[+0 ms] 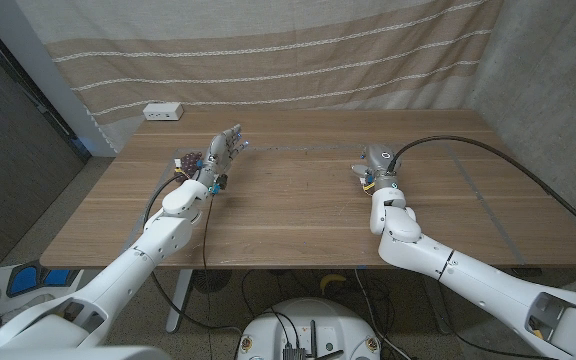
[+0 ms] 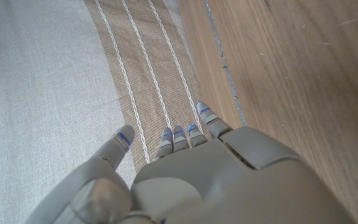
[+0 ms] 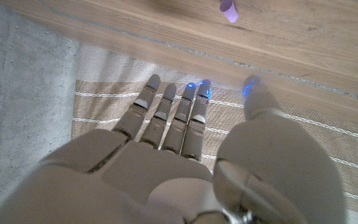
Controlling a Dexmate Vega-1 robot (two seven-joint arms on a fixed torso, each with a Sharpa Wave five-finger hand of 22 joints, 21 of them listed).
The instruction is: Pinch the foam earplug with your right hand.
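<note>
Our right hand hovers with fingers spread and nothing held — ready to pinch. The foam earplug lies on the wooden table beneath that hand. Our left hand waits at ten o'clock, fingers apart, empty — out of the way.

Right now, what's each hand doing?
Left hand: open, fingers spread, holding nothing.
Right hand: open, holding nothing; the earplug lies untouched on the table.
</note>
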